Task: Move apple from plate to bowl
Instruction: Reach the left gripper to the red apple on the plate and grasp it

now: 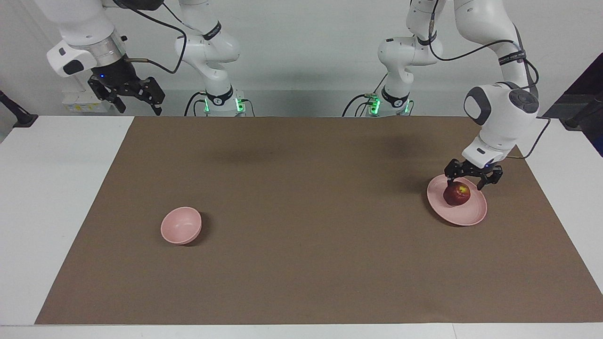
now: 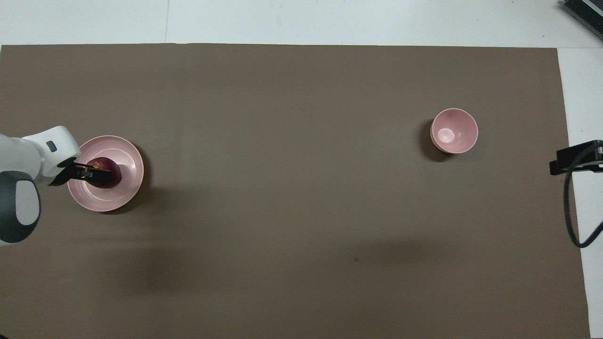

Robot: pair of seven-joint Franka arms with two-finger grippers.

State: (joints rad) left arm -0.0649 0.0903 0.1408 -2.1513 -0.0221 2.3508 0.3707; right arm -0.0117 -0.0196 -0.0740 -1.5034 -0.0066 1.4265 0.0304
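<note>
The left gripper (image 1: 465,184) hangs low at about 3 o'clock in the facing view, wrist bent downward, fingers spread wide and pointing down. The right gripper (image 1: 137,101) waits raised at about 10 o'clock in that view, pointing straight down, its fingers apart; in the overhead view it shows at about 3 o'clock.

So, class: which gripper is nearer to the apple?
Left. The left gripper is open just over the apple on the plate; the right gripper waits raised at the table's other end.
</note>
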